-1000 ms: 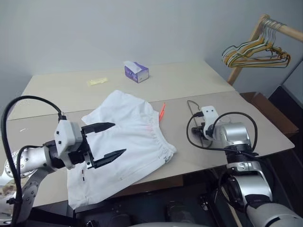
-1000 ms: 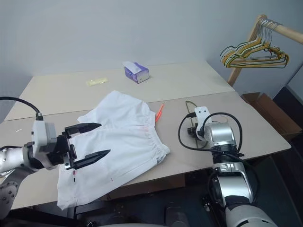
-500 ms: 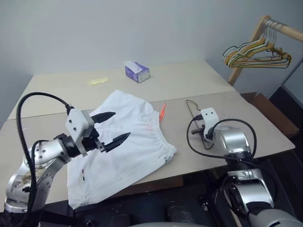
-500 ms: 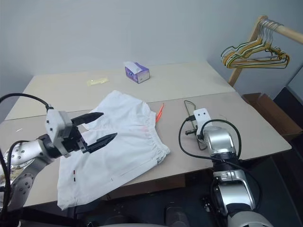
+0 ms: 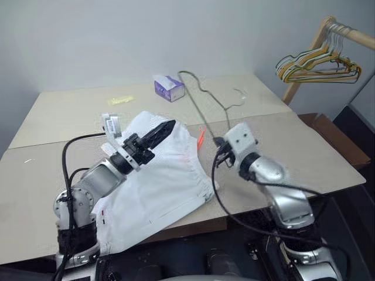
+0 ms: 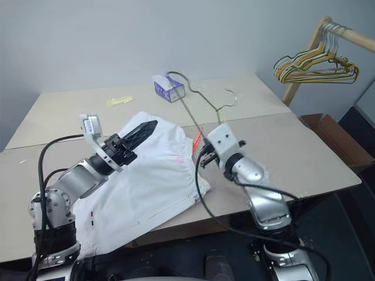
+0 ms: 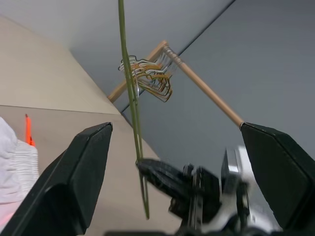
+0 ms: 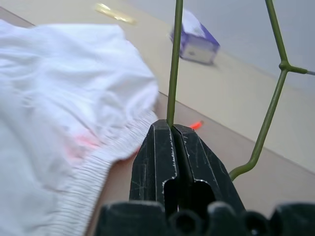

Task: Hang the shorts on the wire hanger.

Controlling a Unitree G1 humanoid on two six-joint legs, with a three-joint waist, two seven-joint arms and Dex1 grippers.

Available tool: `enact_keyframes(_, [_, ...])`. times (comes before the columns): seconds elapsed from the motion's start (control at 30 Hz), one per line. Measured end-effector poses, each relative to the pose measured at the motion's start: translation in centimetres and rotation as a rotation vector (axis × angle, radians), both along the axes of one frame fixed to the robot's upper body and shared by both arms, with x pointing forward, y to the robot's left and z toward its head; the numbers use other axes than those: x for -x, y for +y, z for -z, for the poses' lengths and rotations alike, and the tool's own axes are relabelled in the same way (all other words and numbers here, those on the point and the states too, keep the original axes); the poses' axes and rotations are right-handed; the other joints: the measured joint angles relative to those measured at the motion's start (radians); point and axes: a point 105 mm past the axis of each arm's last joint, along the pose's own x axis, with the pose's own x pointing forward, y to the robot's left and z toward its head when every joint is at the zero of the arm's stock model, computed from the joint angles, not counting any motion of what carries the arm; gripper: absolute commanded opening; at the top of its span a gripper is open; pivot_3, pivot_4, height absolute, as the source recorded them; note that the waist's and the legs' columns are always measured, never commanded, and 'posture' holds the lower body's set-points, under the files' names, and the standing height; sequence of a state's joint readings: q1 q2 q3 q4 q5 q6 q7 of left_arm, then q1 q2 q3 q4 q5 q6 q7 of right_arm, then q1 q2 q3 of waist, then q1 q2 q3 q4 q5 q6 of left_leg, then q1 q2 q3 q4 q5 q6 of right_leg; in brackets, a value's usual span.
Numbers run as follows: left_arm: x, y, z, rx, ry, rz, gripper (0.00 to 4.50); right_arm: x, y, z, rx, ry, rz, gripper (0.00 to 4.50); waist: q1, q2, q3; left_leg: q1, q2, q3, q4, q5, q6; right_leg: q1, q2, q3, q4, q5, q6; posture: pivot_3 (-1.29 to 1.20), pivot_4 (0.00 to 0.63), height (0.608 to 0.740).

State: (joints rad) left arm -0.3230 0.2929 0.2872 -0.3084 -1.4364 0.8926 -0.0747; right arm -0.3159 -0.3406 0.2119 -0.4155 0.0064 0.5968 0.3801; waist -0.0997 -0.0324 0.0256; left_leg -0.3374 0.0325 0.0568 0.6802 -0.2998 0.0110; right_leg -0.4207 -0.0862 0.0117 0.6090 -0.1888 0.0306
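While holding the wire hanger (image 5: 202, 99) up off the worktop (image 5: 304, 146), right gripper (image 8: 172, 129) clamping its jaws on the wire near one corner. Task looking early: hanger picked up, shorts (image 5: 158, 175) lying flat on worktop, not yet hung. Left gripper (image 5: 157, 132) hovering above shorts near waistband, jaws spread wide, holding nothing. Hanger standing just beside waistband edge, apart from cloth, between both grippers. Remaining: threading shorts over hanger bar, probably needing left jaws gripping cloth first.
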Motion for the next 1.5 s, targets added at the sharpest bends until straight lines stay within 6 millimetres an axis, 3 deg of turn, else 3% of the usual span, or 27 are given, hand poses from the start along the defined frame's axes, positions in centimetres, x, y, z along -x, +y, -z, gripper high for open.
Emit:
enact_keyframes(0.23, [-1.5,-0.4,-1.3,0.033,-0.008,-0.038,4.5,2.1,2.8,-2.1,-0.014,-0.164,-0.147,0.03,-0.002,0.0,0.0,0.0,-0.002,0.001,0.0,0.0,-0.001,0.001,0.001,0.0,0.0,0.0,-0.001,-0.09,0.0,0.74])
enact_keyframes(0.4, [-2.1,0.0,-1.2,0.026,-0.012,-0.081,4.5,2.7,3.7,-2.1,0.03,-0.209,-0.196,0.03,0.002,0.0,0.0,0.0,-0.002,0.001,0.0,0.0,-0.001,0.0,0.001,0.0,-0.001,0.0,-0.001,-0.09,0.0,0.74])
enact_keyframes(0.53, [-2.1,-0.1,-1.3,0.036,-0.026,-0.078,3.61,2.9,3.9,-2.1,0.046,-0.227,-0.21,0.0,0.002,0.0,0.0,0.0,-0.002,0.002,0.0,0.0,-0.001,0.001,0.001,0.0,-0.002,0.0,-0.001,-0.09,0.0,0.74])
enact_keyframes(0.87, [-2.3,-0.5,-1.1,0.05,-0.027,-0.097,0.15,2.8,3.9,-1.4,0.076,-0.219,-0.202,0.0,0.002,0.0,0.0,0.0,-0.002,0.002,0.0,0.0,-0.001,0.001,0.001,0.0,-0.002,0.0,-0.001,-0.1,0.0,0.74])
enact_keyframes(1.0, [-2.6,-0.5,-0.6,0.046,-0.014,-0.104,0.07,2.9,3.9,-1.1,0.084,-0.209,-0.208,0.0,0.001,0.0,0.0,0.0,-0.002,0.002,0.0,0.0,-0.001,0.001,0.001,0.0,-0.002,0.0,-0.001,-0.1,0.0,0.74])
enact_keyframes(1.13, [-3.1,-0.3,-0.1,0.037,-0.001,-0.134,0.0,3.0,4.0,-1.0,0.097,-0.203,-0.222,1.08,0.0,0.0,0.0,0.0,-0.002,0.002,0.0,0.0,-0.001,0.001,0.001,0.0,-0.002,0.0,-0.001,-0.11,0.0,0.74])
enact_keyframes(1.37, [-3.3,0.3,-0.2,-0.013,-0.079,-0.153,0.0,2.8,4.0,-2.0,0.112,-0.238,-0.226,3.6,-0.002,0.0,0.0,-0.001,-0.002,0.002,0.0,0.0,-0.001,0.001,0.001,-0.001,-0.003,0.0,-0.001,-0.12,0.0,0.74])
enact_keyframes(1.43, [-3.1,0.6,-0.5,-0.035,-0.117,-0.137,0.0,2.5,3.2,-2.7,0.078,-0.212,-0.209,4.3,-0.002,-0.001,0.0,-0.001,-0.002,0.002,0.0,0.0,-0.001,0.0,0.001,-0.001,-0.003,0.0,-0.001,-0.12,0.0,0.74])
enact_keyframes(1.5, [-2.8,1.2,-0.9,-0.066,-0.156,-0.123,0.0,2.2,1.9,-3.5,-0.001,-0.135,-0.204,4.3,-0.001,-0.001,0.0,-0.001,-0.002,0.002,0.0,0.0,-0.001,0.0,0.001,-0.001,-0.003,0.0,-0.001,-0.13,0.0,0.74])
